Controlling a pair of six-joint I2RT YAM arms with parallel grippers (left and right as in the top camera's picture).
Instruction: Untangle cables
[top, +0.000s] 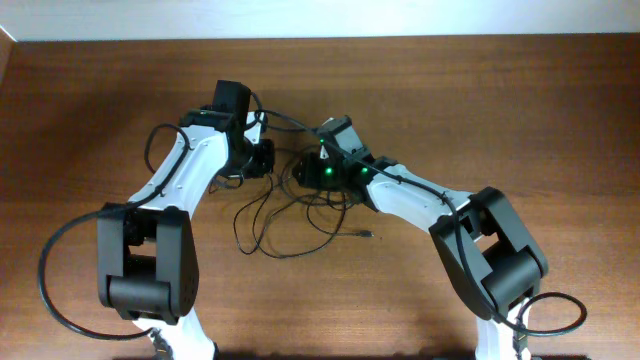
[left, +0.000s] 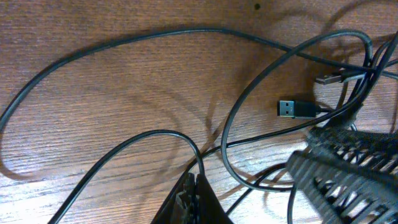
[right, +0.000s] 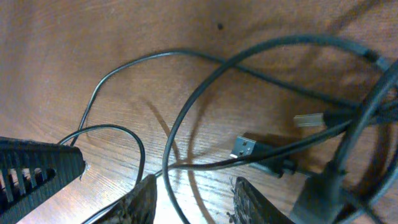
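Observation:
Several thin black cables (top: 290, 215) lie looped on the wooden table between the two arms, and one plug end (top: 370, 235) lies to the right. My left gripper (top: 260, 160) (left: 194, 186) is shut on one thin cable (left: 149, 134) that loops away to the left. A black USB plug (left: 292, 107) and a silver plug (left: 329, 78) lie to its right. My right gripper (top: 306, 170) (right: 196, 202) is open and low over the tangle. A cable loop (right: 177, 155) runs between its fingers. The USB plug (right: 245, 147) lies just ahead of it.
The two grippers are close together, tip to tip: the right gripper's ribbed finger (left: 348, 168) fills the lower right of the left wrist view, and the left gripper (right: 37, 171) shows at the left of the right wrist view. Wooden table (top: 520, 110) all around.

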